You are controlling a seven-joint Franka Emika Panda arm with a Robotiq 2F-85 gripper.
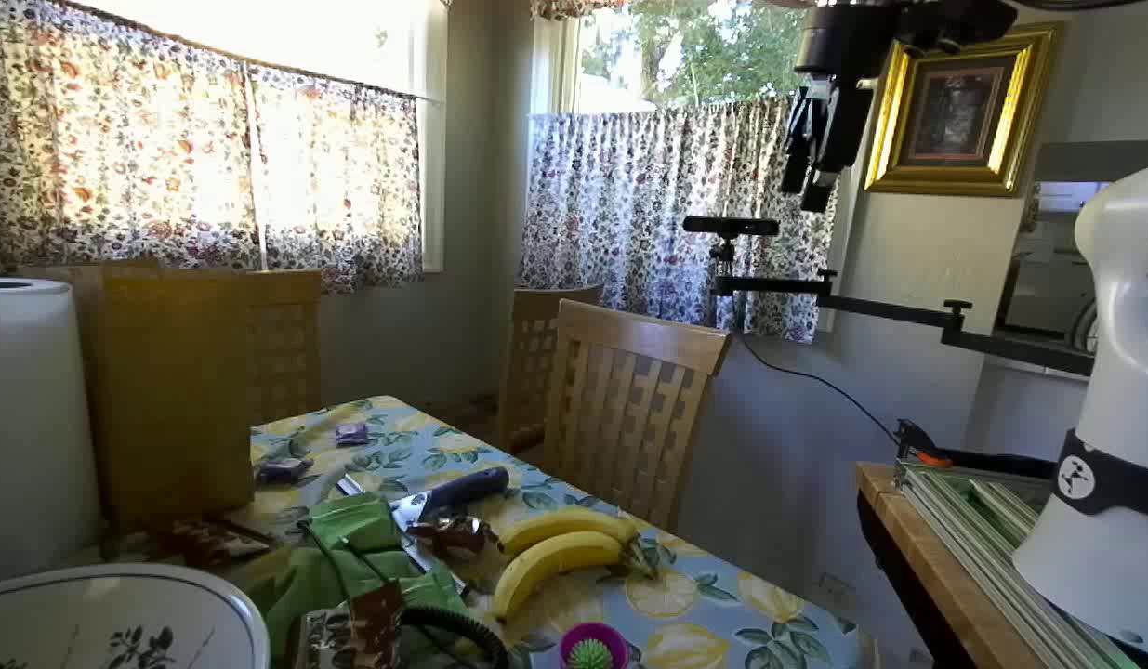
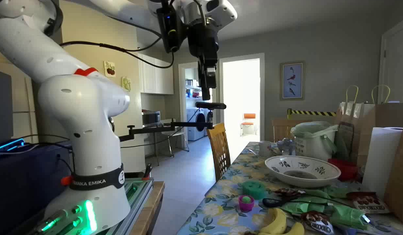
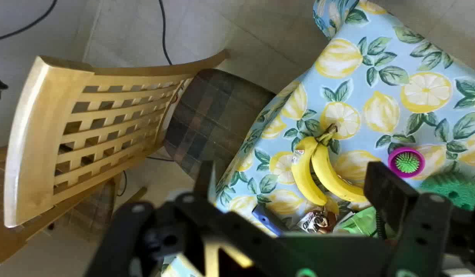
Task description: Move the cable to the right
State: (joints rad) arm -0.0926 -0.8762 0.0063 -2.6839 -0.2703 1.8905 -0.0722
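The cable is the black coiled cord on the table. My gripper [image 1: 804,190] hangs pointing down, high above the table's level and near the chair side, and it also shows in an exterior view [image 2: 206,94]. In the wrist view its fingers [image 3: 293,179] stand wide apart with nothing between them. Far below them lie two yellow bananas [image 3: 303,173] on the lemon-print tablecloth [image 3: 379,134]. The black coiled cord [image 1: 462,624] lies among the packets and also shows in an exterior view [image 2: 270,203].
A wooden chair [image 1: 639,325] stands at the table edge. A camera [image 1: 730,226] on a black bar juts out below the gripper's height. On the table are a purple cup [image 2: 246,206], green bag [image 1: 350,520], blue-handled tool [image 1: 471,485], snack packets and a large bowl [image 2: 279,178].
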